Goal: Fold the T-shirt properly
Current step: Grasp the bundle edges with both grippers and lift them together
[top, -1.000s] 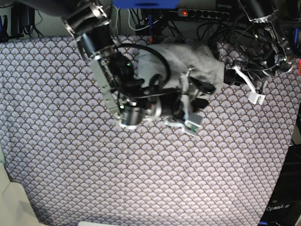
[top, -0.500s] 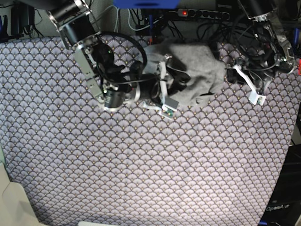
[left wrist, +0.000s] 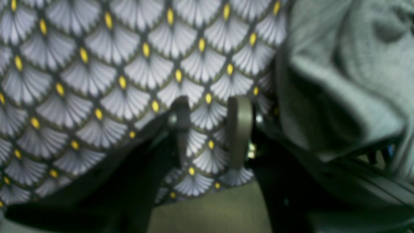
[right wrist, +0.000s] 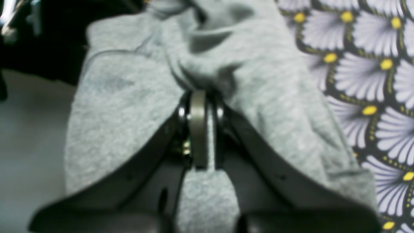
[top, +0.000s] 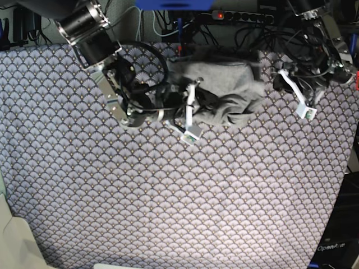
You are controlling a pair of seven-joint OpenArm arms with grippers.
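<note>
Wrist-only detail: right gripper (right wrist: 202, 129) pinching T-shirt (right wrist: 129, 97)

My bench (top: 168, 224) is covered edge to edge by a purple cloth with a pale scallop-fan pattern and yellow dots (top: 84, 185). On it, near the far edge, lies the crumpled light grey knit T-shirt (top: 224, 92), bunched in a heap.

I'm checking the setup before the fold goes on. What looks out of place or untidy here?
The T-shirt is bunched in a wrinkled heap at the far edge of the tablecloth, not spread flat. The right gripper is pinched on a fold of it; the left gripper hangs open beside it, empty.
</note>
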